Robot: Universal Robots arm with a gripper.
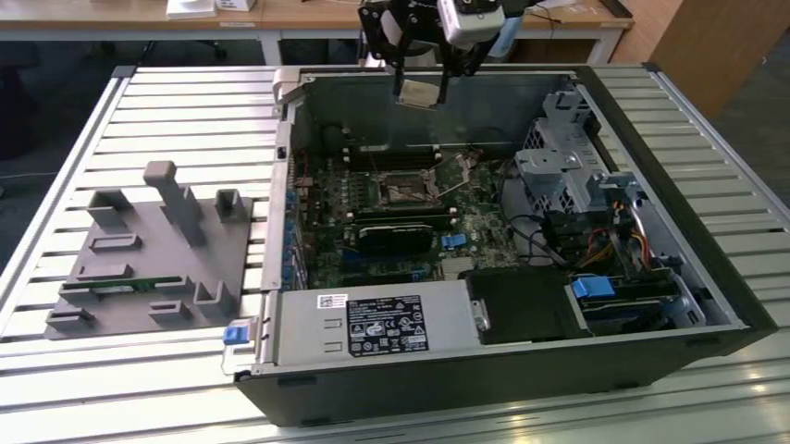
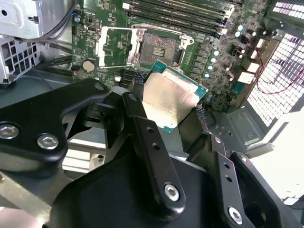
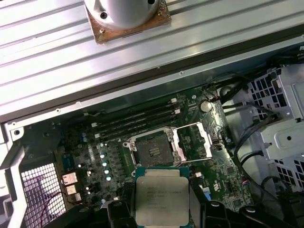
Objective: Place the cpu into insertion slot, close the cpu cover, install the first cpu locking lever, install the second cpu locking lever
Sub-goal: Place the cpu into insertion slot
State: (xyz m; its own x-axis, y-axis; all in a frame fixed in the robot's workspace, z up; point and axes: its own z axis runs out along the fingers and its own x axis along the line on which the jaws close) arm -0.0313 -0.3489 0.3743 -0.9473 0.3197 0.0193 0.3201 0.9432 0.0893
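Gripper [image 2: 169, 95]: black two-finger hand, tips pressed against two opposite edges of the cpu, pinching it.
Cpu [image 3: 161, 199]: between the fingertips, metal top facing back toward the wrist, carried in the air over the open case [image 1: 691, 277] and touching nothing else.
Insertion slot [image 3: 151, 149]: below the hand and offset forward past the fingertips, not straight underneath. Judged well apart in height.
Key relation: the chip needs to travel forward of the tips and down. In the first wrist view its edges run close to parallel with the slot's rim, with a slight twist between them.
Long axis: the chip is nearly square, so corner and edge match matter more than any long side.
Arm: only one on the rig, so there is no choice of nearer hand.
Cpu cover [image 3: 194, 142]: swung open, lying just beside the slot on the side toward the metal drive cage, so the slot is bare.
Cpu material: pale silvery lid, smooth and dully reflective, on a thin green board edge. Rigid and flat, with little edge to hold.
Slot material: dark centre, fine-textured, inside a black and silvery metal rim.
Cover material: thin silvery sheet frame with a large window.
Surroundings: green motherboard [image 3: 95, 156] crowded with small parts. Slatted metal table [image 1: 185, 102] under the case.
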